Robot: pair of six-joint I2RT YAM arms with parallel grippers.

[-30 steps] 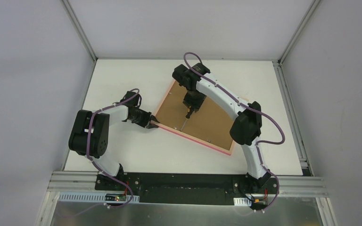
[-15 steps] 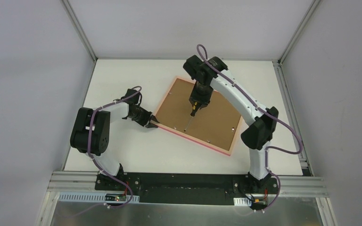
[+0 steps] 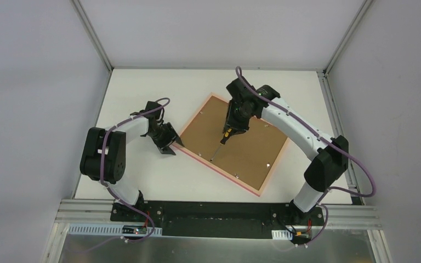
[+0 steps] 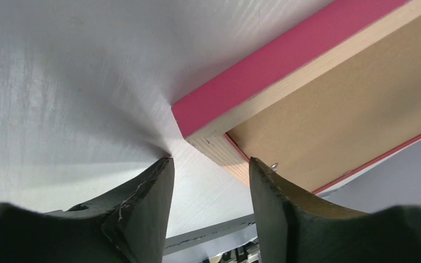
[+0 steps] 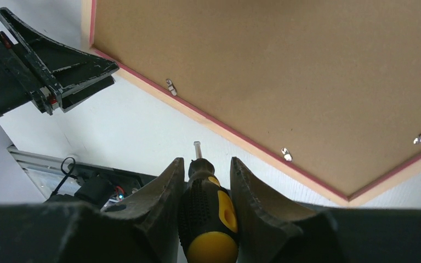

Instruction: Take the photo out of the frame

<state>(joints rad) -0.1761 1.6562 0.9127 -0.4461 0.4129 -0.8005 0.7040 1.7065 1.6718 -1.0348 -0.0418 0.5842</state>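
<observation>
Frame (image 3: 219, 169) swung clockwise, left gripper (image 4: 209, 162) parted beside it.

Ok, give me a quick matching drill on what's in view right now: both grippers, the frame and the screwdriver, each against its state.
Things:
1. left gripper
2. right gripper
3. frame
4. screwdriver

States:
A. lying flat, brown back up
B. open, at the frame's corner
C. black and yellow handle
D. shut on a tool

Pairs: 1-B, 2-D, 3-A, 4-C
</observation>
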